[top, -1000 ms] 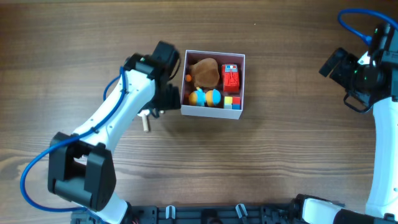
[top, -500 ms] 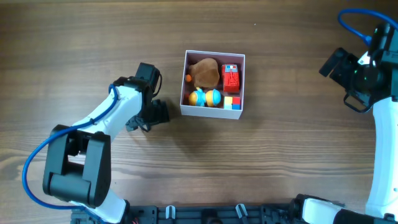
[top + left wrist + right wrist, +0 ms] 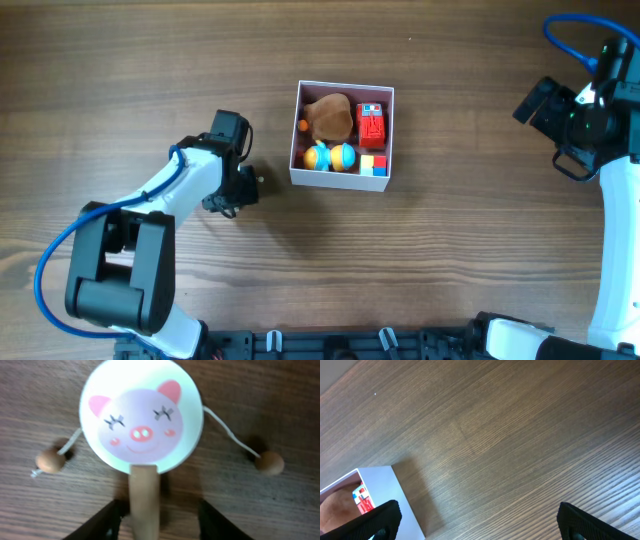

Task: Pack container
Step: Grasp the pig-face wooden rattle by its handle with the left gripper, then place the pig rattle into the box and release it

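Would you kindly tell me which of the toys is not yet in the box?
The pig-faced drum: it lies on the table with the open left tool straddling its handle, while the other toys sit inside the box.

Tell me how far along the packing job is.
Mostly done: the container already holds a brown plush, a red toy, two blue-and-orange balls and small cubes. In hand: nothing yet; the left gripper is open astride the wooden handle of a pig-face drum lying on the table. Left: grip it and put it in. The right gripper is open, empty.
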Action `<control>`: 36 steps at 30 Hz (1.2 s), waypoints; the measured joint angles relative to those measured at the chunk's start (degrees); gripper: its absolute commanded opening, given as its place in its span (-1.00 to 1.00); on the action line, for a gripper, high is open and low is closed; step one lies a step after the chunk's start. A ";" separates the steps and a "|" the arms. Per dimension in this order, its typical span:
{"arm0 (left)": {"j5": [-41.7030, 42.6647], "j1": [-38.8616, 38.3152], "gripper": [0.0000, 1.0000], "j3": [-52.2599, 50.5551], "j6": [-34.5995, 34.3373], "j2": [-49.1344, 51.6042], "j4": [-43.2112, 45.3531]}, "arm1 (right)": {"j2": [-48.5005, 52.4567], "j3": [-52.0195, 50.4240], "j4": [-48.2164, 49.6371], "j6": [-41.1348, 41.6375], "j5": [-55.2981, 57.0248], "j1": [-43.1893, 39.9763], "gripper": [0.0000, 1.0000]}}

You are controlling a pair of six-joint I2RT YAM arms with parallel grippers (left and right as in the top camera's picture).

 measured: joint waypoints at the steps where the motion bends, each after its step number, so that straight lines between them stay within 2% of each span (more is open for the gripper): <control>1: -0.13 0.20 -0.13 -0.20 0.33 -0.13 0.55 | 0.00 0.00 -0.02 0.00 0.00 0.00 0.99; 3: -0.39 0.42 -0.25 -0.46 1.16 -0.33 1.51 | 0.00 0.00 -0.02 0.00 0.00 0.00 0.99; 7: -1.01 0.55 -0.67 -0.79 2.97 -0.52 2.84 | 0.00 0.00 -0.02 0.00 0.00 0.00 1.00; 9: -1.14 0.55 -0.78 -0.79 3.58 -0.52 3.08 | 0.00 0.00 0.00 0.00 0.00 0.00 0.99; 13: -1.14 0.59 -0.80 -0.79 4.17 -0.55 3.15 | 0.00 0.00 -0.02 0.00 0.00 0.00 1.00; 19: -0.96 0.59 -0.92 -0.66 4.39 -0.55 2.62 | 0.00 0.00 -0.02 0.00 0.00 0.00 1.00; 24: -0.24 0.59 -0.92 2.58 4.59 -0.31 -6.38 | 0.00 0.00 -0.04 0.00 0.00 0.00 0.99; 28: 0.79 0.50 -0.92 13.22 4.57 -0.33 -17.29 | 0.00 0.00 -0.02 0.00 0.00 0.00 0.99; 32: 1.01 -1.60 -0.92 29.88 4.57 -1.42 -24.55 | 0.00 0.00 -0.02 0.00 0.00 0.00 0.99; 36: 0.94 -6.67 -0.92 38.56 4.81 -3.54 -23.78 | 0.00 0.00 -0.02 0.00 0.00 0.00 0.99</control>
